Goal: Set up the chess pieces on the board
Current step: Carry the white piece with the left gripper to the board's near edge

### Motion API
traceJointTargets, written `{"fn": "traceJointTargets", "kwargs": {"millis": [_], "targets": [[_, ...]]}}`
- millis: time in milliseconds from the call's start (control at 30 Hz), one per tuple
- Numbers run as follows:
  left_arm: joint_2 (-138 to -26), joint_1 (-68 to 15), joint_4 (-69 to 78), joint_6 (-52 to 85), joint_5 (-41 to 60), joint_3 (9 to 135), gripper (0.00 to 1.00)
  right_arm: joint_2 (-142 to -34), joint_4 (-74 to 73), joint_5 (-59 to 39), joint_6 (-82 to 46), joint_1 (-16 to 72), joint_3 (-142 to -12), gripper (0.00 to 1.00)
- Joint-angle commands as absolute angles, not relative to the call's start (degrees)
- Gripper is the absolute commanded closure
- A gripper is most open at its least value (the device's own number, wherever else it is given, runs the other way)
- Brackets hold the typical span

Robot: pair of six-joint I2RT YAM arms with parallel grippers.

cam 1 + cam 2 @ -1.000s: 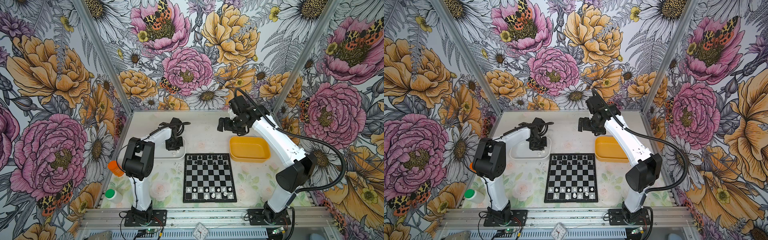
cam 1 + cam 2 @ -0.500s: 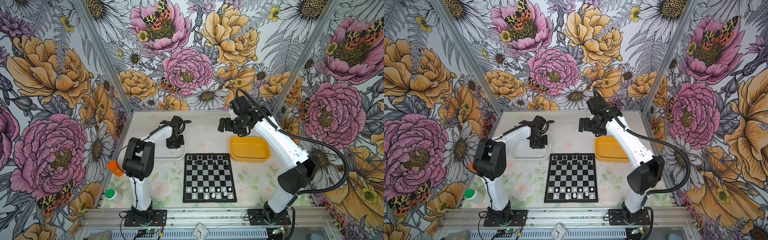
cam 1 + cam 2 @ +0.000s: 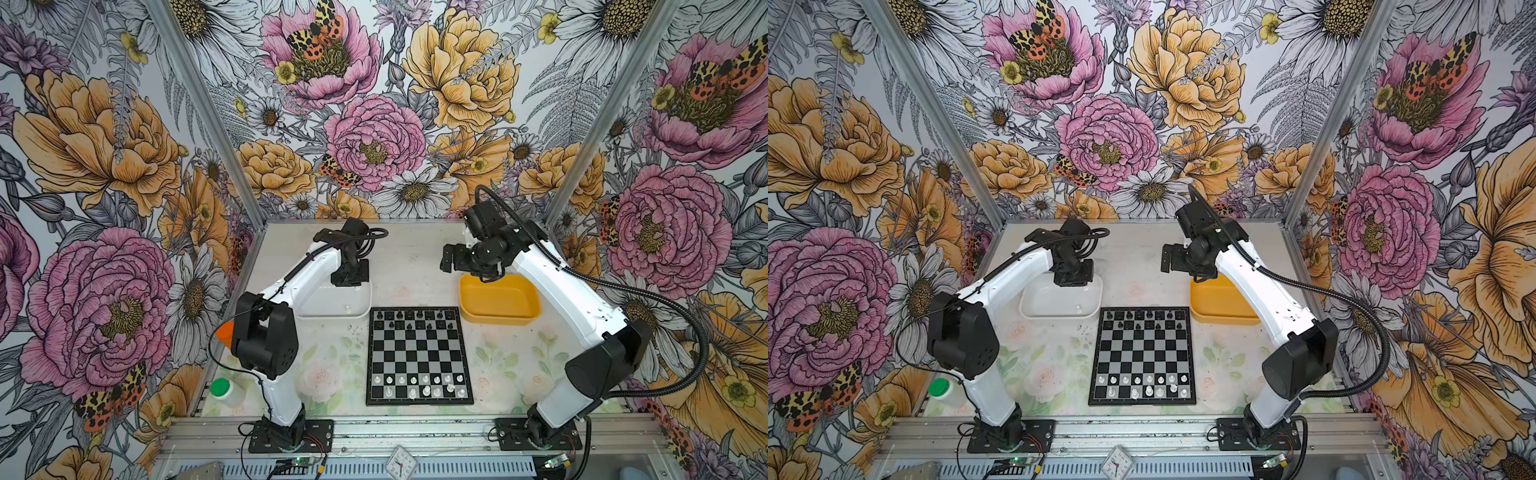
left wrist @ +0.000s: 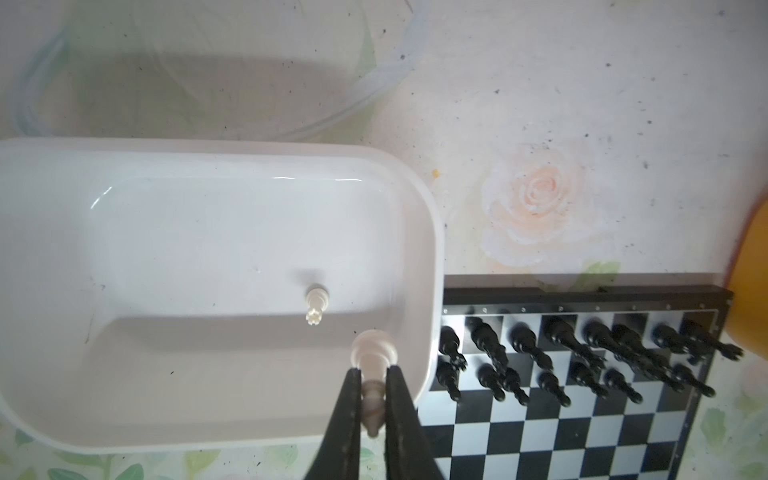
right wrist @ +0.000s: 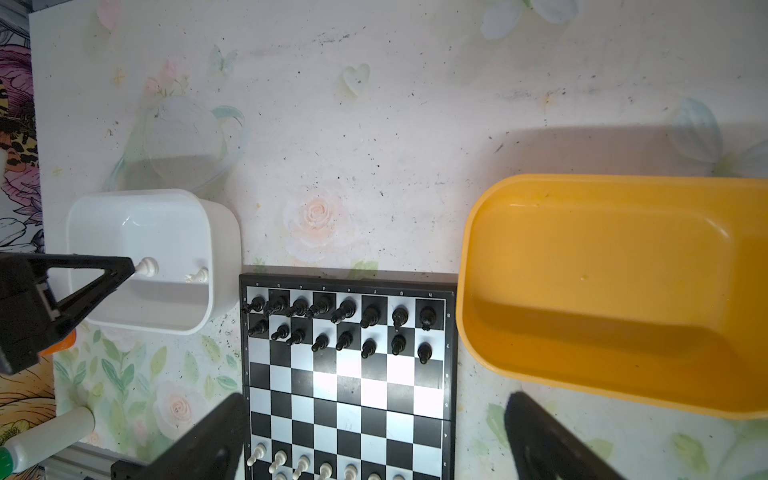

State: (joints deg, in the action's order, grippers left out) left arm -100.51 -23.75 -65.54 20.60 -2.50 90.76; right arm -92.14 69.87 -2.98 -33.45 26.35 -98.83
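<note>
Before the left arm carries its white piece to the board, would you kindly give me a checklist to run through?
1. Grip: left gripper shut on a white piece over the white tray: ok.
2. Which chessman it holds: cannot tell.
3. Free squares: the board has two gaps in its nearest row, both on the left arm's side: ok.
4. Other arm: right gripper open and empty, beyond the board's far edge near the yellow tray: ok.
5. Tray emptied: a second white piece stands upright in the white tray: not ok.
</note>
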Motion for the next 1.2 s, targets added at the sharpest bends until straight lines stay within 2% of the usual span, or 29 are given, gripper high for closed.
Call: {"fn": "traceJointTargets", "kwargs": {"millis": [0,200,500,767,933,1167], "targets": [[-95.89,-26.63,-68.93,22.7,-4.54,90.75,0.98,-86.67,69.23,-1.9,-33.27,26.63,-96.19,0.01],[-88.68,-36.22,-71.58,31.34,-6.75,85.8,0.98,-78.77,69.94,-5.08,-32.88,26.63,-88.32,0.02],[-77.26,-56.86,-71.54,51.54,-11.59,74.16,0.98,-67.37,71.94,-9.57,-33.05,26.81,-78.82,0.02],[-75.62,-72.02,-71.54,62.71,-16.81,70.95,0.97,-60.16,73.76,-10.72,-33.4,26.98,-74.71,0.02],[-77.3,-77.9,-71.46,66.31,-18.57,70.25,0.97,-58.07,76.72,-10.55,-33.14,27.07,-75.28,0.02],[-81.19,-80.63,-71.32,67.06,-19.36,71.33,0.97,-57.18,79.37,-9.93,-32.34,27.07,-76.68,0.02]]}}
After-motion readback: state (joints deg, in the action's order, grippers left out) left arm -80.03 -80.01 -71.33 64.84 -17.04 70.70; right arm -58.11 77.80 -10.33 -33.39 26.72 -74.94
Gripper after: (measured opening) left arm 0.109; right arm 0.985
